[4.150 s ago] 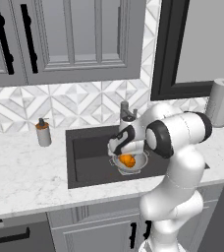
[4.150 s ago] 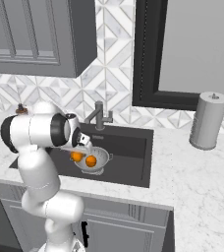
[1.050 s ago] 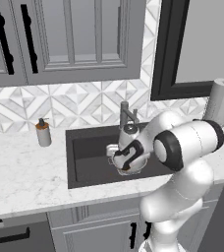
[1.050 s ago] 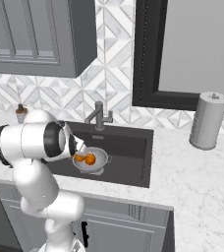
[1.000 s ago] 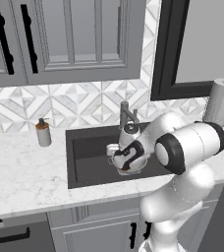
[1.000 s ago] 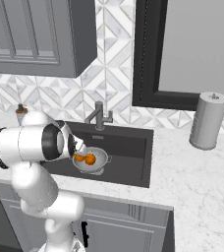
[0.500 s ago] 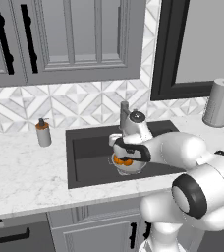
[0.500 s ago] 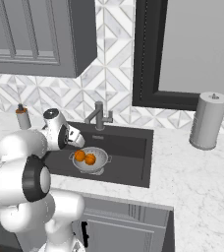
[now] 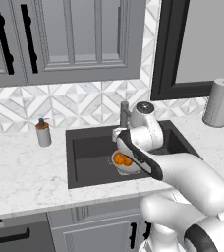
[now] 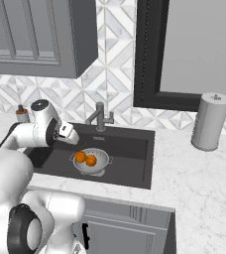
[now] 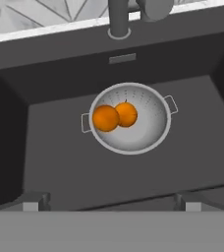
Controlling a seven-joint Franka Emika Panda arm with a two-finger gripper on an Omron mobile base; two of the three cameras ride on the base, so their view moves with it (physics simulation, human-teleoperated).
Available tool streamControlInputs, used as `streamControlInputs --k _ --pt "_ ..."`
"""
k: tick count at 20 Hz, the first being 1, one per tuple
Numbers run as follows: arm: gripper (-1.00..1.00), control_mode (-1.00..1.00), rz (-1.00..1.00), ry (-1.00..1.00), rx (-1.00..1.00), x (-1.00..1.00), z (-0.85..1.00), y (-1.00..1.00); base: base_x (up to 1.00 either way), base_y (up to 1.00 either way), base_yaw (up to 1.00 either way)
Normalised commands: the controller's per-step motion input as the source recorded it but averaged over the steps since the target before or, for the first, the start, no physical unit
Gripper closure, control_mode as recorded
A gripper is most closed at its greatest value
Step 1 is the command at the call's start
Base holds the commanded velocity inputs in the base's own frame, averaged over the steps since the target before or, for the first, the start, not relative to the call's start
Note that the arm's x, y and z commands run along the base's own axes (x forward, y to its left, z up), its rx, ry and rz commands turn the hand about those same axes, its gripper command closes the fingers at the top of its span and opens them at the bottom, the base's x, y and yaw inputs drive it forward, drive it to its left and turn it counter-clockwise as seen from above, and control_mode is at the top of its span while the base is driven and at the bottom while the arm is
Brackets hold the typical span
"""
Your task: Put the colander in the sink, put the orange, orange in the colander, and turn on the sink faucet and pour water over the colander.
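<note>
The colander (image 11: 133, 135) sits upright on the floor of the dark sink (image 11: 60, 162), with both oranges (image 11: 106, 118) (image 11: 126, 114) touching each other in its left half. My gripper (image 11: 111, 204) hangs above the basin's near side, open, its fingertips (image 11: 35, 202) wide apart with nothing between them. The sink faucet (image 11: 118, 17) stands at the back rim, and no stream runs from it. From the right base view the gripper (image 10: 71, 135) is up and left of the colander (image 10: 97, 166) and short of the faucet (image 10: 100, 118). In the left base view my arm partly covers the colander (image 9: 128, 170).
A paper towel roll (image 10: 210, 121) stands on the white marble counter right of the sink (image 10: 130, 149). A soap dispenser (image 9: 43, 133) sits on the counter left of the basin (image 9: 89, 152). Grey cabinets hang above, and a dark-framed window is up and right of the faucet.
The arm has swung, and the hand has lifted from just over the colander to higher above the basin. Colander and oranges have stayed put. The jaws have stayed open.
</note>
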Motion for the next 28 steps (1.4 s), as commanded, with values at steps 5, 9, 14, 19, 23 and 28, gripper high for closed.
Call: streamControlInputs --k 5,9,14,19,23,28 --pt "-1.0 -1.0 0.06 -0.02 0.0 -0.67 0.28 -0.35 0.0 0.0 0.0" --pt "-1.0 -1.0 0.1 -0.07 0.0 -0.5 0.28 -0.71 0.0 0.0 0.0" --pt "-1.0 -1.0 0.09 -0.06 0.02 -0.17 0.38 -0.69 0.0 0.0 0.0" --pt "-1.0 -1.0 0.07 -0.13 0.01 -0.02 0.21 -0.64 0.0 0.0 0.0" --pt "-1.0 -1.0 0.07 -0.2 0.0 0.0 0.02 -0.58 0.0 0.0 0.0" --pt "-1.0 -1.0 0.07 -0.28 0.0 0.08 0.0 -0.32 0.0 0.0 0.0"
